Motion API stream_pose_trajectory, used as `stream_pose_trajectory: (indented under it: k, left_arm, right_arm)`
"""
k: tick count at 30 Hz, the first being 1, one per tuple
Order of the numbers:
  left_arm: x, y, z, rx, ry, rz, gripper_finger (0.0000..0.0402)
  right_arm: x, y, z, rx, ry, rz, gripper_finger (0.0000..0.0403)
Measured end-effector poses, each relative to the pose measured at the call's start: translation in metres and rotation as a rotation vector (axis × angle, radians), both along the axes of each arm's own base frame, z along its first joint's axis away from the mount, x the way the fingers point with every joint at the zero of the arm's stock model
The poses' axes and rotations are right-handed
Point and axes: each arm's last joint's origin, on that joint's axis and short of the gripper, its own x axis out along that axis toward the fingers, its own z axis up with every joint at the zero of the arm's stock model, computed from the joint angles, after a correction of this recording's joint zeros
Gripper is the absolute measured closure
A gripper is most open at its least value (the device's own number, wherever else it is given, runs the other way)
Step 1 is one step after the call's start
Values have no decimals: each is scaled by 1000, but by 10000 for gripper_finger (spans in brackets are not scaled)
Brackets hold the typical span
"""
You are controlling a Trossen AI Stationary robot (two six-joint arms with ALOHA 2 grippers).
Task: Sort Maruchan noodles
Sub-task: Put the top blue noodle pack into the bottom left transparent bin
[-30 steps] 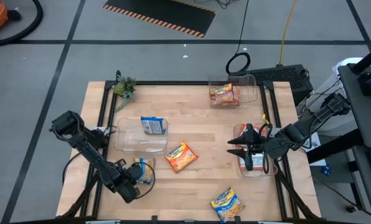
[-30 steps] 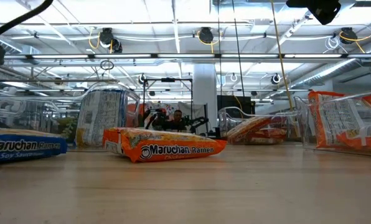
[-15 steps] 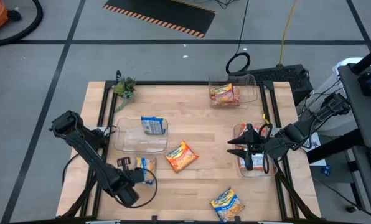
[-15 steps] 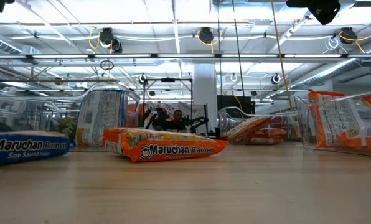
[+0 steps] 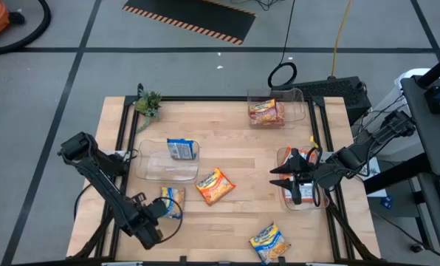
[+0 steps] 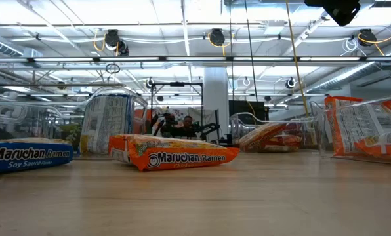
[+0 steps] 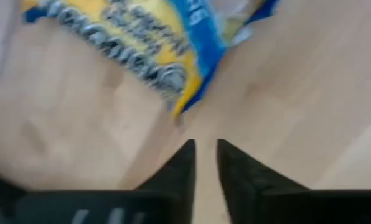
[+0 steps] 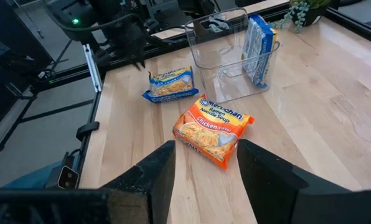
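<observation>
A yellow-and-blue Maruchan packet (image 5: pixel 172 198) (image 7: pixel 129 43) lies flat on the table near its front left. My left gripper (image 5: pixel 158 210) (image 7: pixel 205 155) hangs just above and beside it, pointing down, fingertips a narrow gap apart with nothing between them. An orange packet (image 5: pixel 215 185) (image 8: pixel 213 127) lies flat mid-table. Another yellow packet (image 5: pixel 268 240) lies at the near edge. My right gripper (image 5: pixel 274 174) (image 8: pixel 205 149) waits open above the table's right side, holding nothing.
A clear bin (image 5: pixel 157 168) at mid-left holds one blue-and-yellow packet (image 5: pixel 181 149) standing on edge. A bin (image 5: pixel 294 103) at the far right holds orange packets. A third bin (image 5: pixel 308 201) under my right arm holds red-and-white ones. A small plant (image 5: pixel 148 102) stands at the far left corner.
My left gripper has risen off the yellow-and-blue packet and drawn a little toward the table's near-left corner. The packet stays flat on the table, still partly covered in the high view.
</observation>
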Motion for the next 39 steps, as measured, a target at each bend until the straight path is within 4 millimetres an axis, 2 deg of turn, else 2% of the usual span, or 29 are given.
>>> stream_pose_trajectory:
  k: [5, 9, 13, 18, 22, 28, 33, 39]
  left_arm:
    - [2, -2, -10, 12, -73, 22, 240]
    - [-2, 4, -27, 44, -39, 39, 184]
    - [-6, 8, -36, 75, -18, -8, 157]
    - [-8, 14, -43, 138, -46, -56, 155]
    - [-11, 17, -52, 125, -61, -56, 190]
    - [-10, 16, -55, 87, -78, -73, 303]
    - [-7, 13, -50, 88, -80, -153, 386]
    - [3, 2, -29, 101, -129, -246, 396]
  right_arm:
    - [0, 0, 0, 0, 0, 0, 238]
    - [0, 0, 0, 0, 0, 0, 238]
    - [0, 0, 0, 0, 0, 0, 238]
    - [0, 0, 0, 0, 0, 0, 238]
    - [0, 0, 0, 6, 0, -3, 238]
    - [0, 0, 0, 5, 0, -3, 238]
    - [0, 0, 0, 4, 0, -3, 238]
    - [0, 0, 0, 3, 0, -4, 238]
